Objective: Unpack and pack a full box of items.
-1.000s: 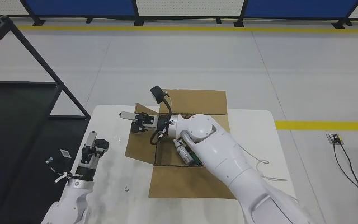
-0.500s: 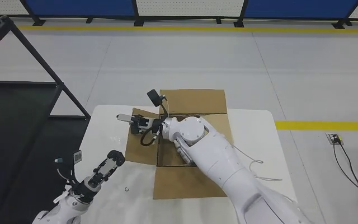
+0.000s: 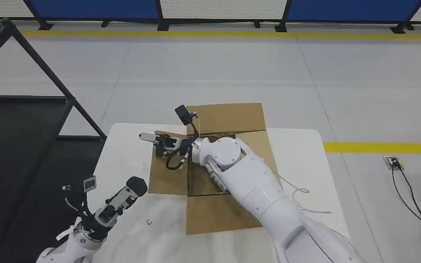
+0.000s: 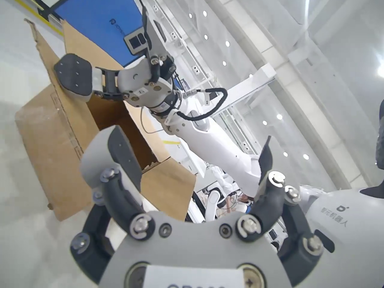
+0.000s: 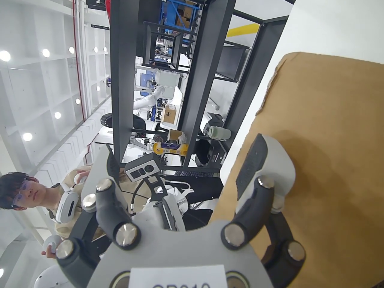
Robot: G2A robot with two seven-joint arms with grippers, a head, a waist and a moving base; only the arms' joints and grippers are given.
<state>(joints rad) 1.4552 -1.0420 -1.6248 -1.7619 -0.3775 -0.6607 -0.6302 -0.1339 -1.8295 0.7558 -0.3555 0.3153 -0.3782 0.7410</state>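
Near the left edge of the white table (image 3: 299,154), the left gripper (image 4: 192,157) is hovering with its fingers spread wide, gripping nothing. Beyond it, the open brown cardboard box (image 3: 217,214) is sitting mid-table. At its far-left flap, the right gripper (image 5: 183,163) is holding its fingers wide apart, one finger lying over the cardboard.

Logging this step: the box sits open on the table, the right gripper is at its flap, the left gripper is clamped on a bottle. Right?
No. The left gripper is open and empty, as the left wrist view shows. The box is open, the right gripper at its flap.
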